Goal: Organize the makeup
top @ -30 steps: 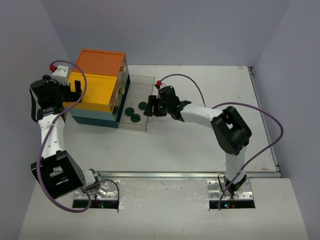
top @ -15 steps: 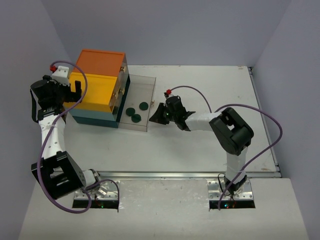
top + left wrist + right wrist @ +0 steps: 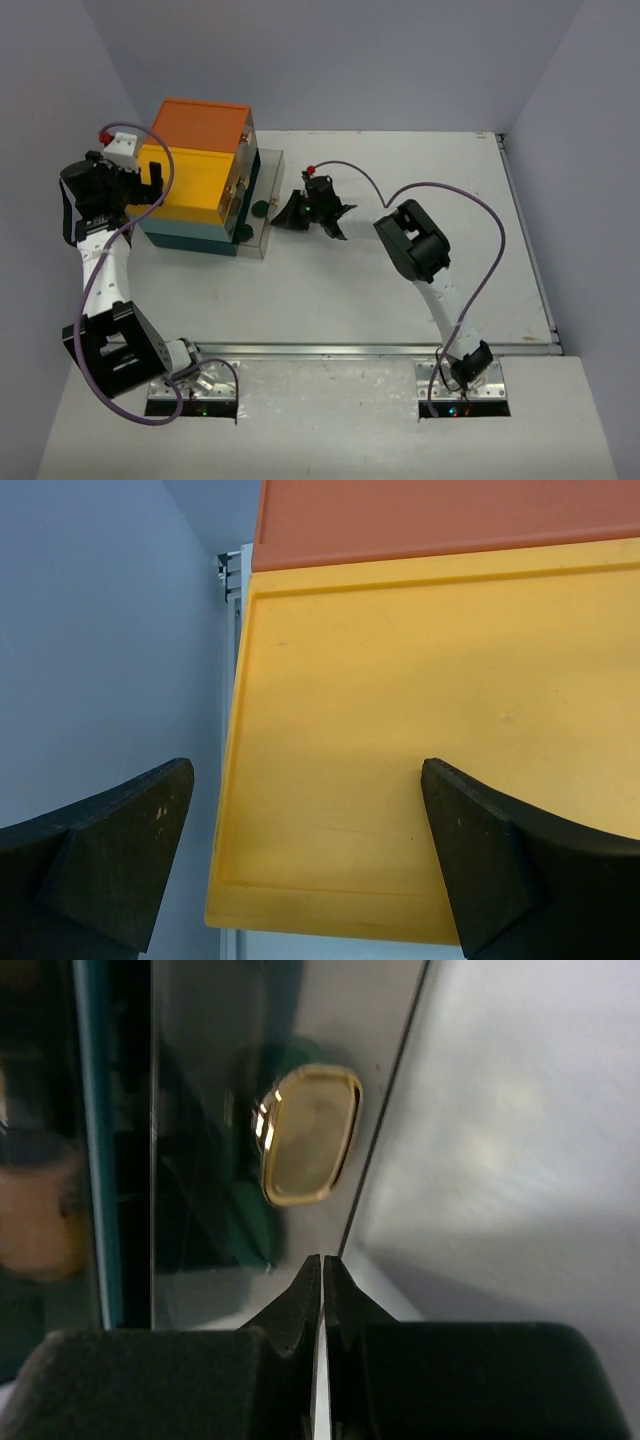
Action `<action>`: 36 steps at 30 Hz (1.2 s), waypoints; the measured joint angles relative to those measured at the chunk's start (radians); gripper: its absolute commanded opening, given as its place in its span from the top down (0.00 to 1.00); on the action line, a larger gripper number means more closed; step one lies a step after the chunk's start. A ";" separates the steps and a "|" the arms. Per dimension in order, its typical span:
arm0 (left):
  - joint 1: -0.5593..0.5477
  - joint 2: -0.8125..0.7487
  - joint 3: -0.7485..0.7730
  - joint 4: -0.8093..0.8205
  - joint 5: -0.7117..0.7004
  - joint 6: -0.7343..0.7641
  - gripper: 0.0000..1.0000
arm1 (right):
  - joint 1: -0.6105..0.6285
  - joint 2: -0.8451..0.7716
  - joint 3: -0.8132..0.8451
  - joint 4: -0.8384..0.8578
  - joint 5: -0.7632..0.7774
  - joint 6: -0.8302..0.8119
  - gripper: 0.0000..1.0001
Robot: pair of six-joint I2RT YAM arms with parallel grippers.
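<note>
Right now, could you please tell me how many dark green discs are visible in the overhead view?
2. One disc lies midway along, near the front of the clear drawer; the other disc sits at its near end, beside the box. Others may be hidden inside.

two dark green round flat discs (image 3: 261,209) lie flat inside the clear plastic drawer (image 3: 270,170) at the bottom of the orange, yellow and teal box (image 3: 195,165). the first disc sits close to the drawer's front wall, and the second disc (image 3: 243,232) lies nearer the box, partly hidden under its edge. in the right wrist view they show only as a blurred green patch (image 3: 250,1230) behind the clear front.
</note>
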 measured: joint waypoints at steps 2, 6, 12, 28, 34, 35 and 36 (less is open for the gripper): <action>0.001 0.001 -0.005 0.007 0.010 -0.005 0.04 | 0.008 0.072 0.118 0.007 -0.021 0.018 0.98; 0.003 0.001 -0.018 0.027 0.032 -0.023 0.05 | 0.030 0.209 0.344 -0.002 -0.048 0.064 0.99; 0.005 0.000 -0.042 0.068 0.064 -0.039 0.07 | 0.035 0.305 0.466 -0.034 -0.046 0.106 0.98; -0.017 -0.070 -0.140 0.091 0.139 -0.061 0.07 | -0.002 0.212 0.314 -0.067 -0.030 0.059 0.95; -0.019 -0.061 -0.065 0.004 0.145 -0.079 0.06 | -0.071 -0.184 -0.085 -0.169 -0.018 -0.132 0.67; -0.019 -0.062 -0.053 -0.020 0.143 -0.081 0.05 | -0.087 -0.261 -0.138 -0.186 -0.004 -0.170 0.49; -0.020 -0.064 -0.043 -0.046 0.141 -0.080 0.05 | -0.103 -0.351 -0.200 -0.212 0.008 -0.212 0.37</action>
